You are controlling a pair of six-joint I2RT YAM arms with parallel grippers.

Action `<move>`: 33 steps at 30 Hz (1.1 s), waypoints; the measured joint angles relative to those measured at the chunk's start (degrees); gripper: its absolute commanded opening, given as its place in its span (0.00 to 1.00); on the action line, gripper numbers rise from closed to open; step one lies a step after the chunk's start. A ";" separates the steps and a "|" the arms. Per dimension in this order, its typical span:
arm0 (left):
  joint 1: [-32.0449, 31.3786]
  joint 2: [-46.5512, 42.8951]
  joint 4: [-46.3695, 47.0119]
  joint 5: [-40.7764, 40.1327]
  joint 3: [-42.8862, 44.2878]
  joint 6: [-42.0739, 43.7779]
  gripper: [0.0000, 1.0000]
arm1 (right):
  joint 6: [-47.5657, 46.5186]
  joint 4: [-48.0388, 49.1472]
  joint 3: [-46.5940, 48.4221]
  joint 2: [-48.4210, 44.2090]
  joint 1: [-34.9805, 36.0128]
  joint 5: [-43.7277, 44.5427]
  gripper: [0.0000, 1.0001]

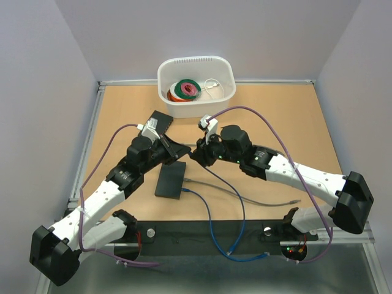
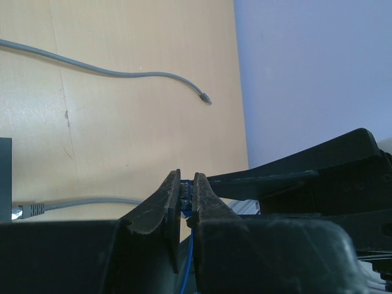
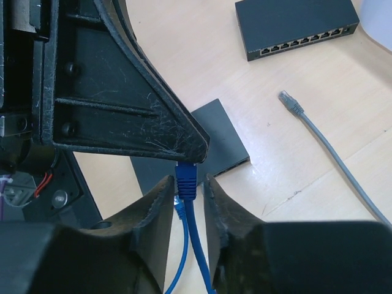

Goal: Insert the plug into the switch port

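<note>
The left claw is pinched almost shut, its two scuffed black plastic fingers clamping the blue plug in the thin slit between them. The right claw meets it tip to tip. Its ribbed, scratched fingers stand slightly apart on either side of the plug's blue moulded boot, with a sliver of daylight on each side. From the boot a smooth blue cable runs down between them. The plug hangs well above the level of a flat, matte black switch lying on the counter, which is pale wood laminate. The plug is not yet seated in a port. A thin grey cable with a clear plug tip snakes across the counter beside the switch. Farther off lies a second black switch, its row of ports showing. At the far edge sits a rounded white plastic bin holding coloured tape rolls.
</note>
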 measured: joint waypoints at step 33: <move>0.02 -0.02 -0.04 -0.61 0.00 -0.15 0.00 | 0.35 0.09 0.00 0.74 0.00 -0.24 0.05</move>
